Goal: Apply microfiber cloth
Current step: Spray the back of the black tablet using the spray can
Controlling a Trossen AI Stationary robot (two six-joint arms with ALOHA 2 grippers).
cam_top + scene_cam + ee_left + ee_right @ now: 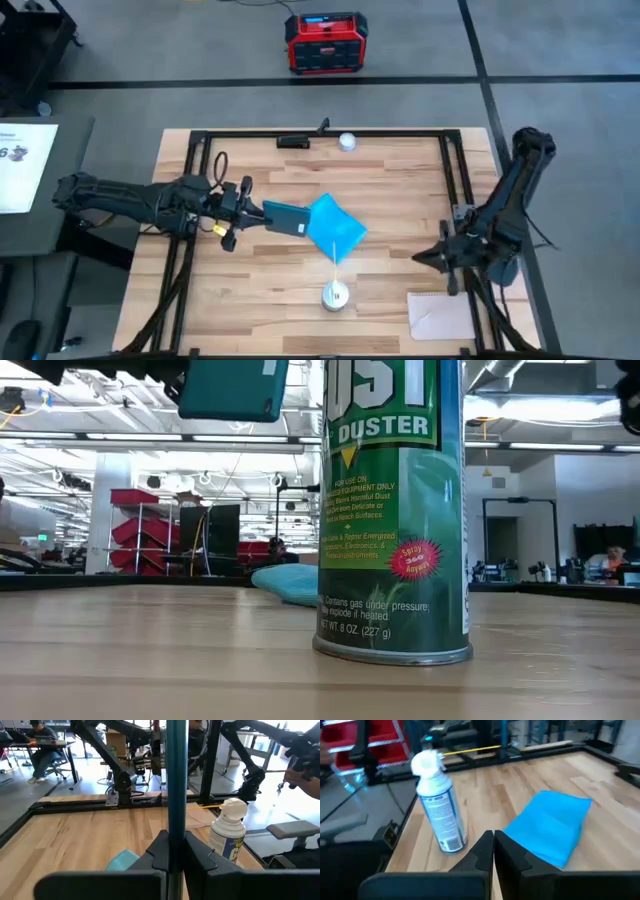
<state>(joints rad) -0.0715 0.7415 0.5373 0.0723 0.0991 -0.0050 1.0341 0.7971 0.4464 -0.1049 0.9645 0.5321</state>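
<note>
A bright sky-blue microfiber cloth (pixel 337 230) lies flat on the wooden table near its middle, also seen in the low view (pixel 290 582) and the right wrist view (pixel 551 826). My left gripper (pixel 250 208) reaches in from the table's left, shut on a dark tablet with a teal back (pixel 287 218). The tablet hangs in the air (pixel 232 388) just left of the cloth. My right gripper (pixel 493 844) is shut on nothing and stands to the right of the cloth (pixel 432 256). My left gripper pinches the tablet's edge nearest the table's left side (pixel 176 832) between its two fingers (pixel 156 851), one on each flat face. The fingers come level from the table's left. The tablet stands on edge, lifted clear of the table, reaching out toward the cloth.
A green duster can (pixel 335 295) stands upright near the front edge, close to the low camera (pixel 393 510). A pale beige sheet (pixel 440 315) lies at the front right. A small white object (pixel 347 141) and a black bar (pixel 295 141) sit at the far edge.
</note>
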